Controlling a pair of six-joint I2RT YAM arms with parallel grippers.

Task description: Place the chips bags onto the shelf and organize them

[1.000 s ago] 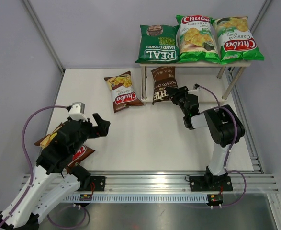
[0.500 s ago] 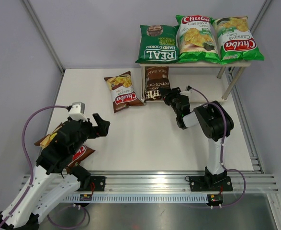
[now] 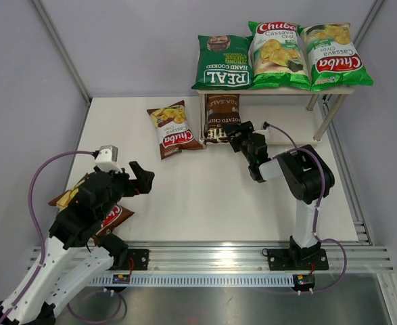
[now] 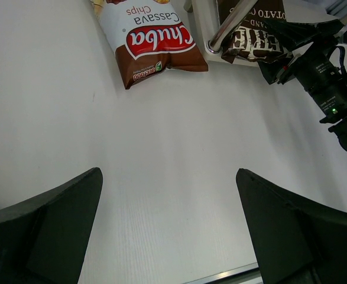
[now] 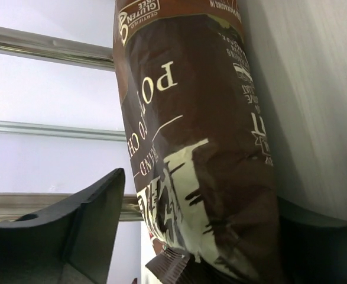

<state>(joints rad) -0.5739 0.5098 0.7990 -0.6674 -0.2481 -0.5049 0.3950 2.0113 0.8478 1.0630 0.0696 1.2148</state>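
The shelf (image 3: 331, 89) stands at the back right, its top board carrying a dark green REAL bag (image 3: 224, 62) and two light green Chuba bags (image 3: 276, 46) (image 3: 333, 55). A dark brown Kettle bag (image 3: 222, 118) (image 5: 197, 148) lies with its far half under the top board's left end. My right gripper (image 3: 237, 133) (image 5: 206, 236) is at its near end, jaws open, the left finger standing off the bag. A brown-red Chuba bag (image 3: 173, 128) (image 4: 152, 38) lies left of the shelf. My left gripper (image 3: 144, 177) (image 4: 168, 225) hangs open over bare table.
Another brown-red bag (image 3: 113, 218) lies under my left arm at the near left. A silver shelf leg (image 4: 226, 26) stands just left of the Kettle bag (image 4: 253, 41). Grey walls close the left, back and right; a metal rail (image 3: 212, 254) runs along the near edge.
My right gripper slid the Kettle bag leftward and farther under the shelf, then its jaws parted off the bag. The left arm has barely shifted.
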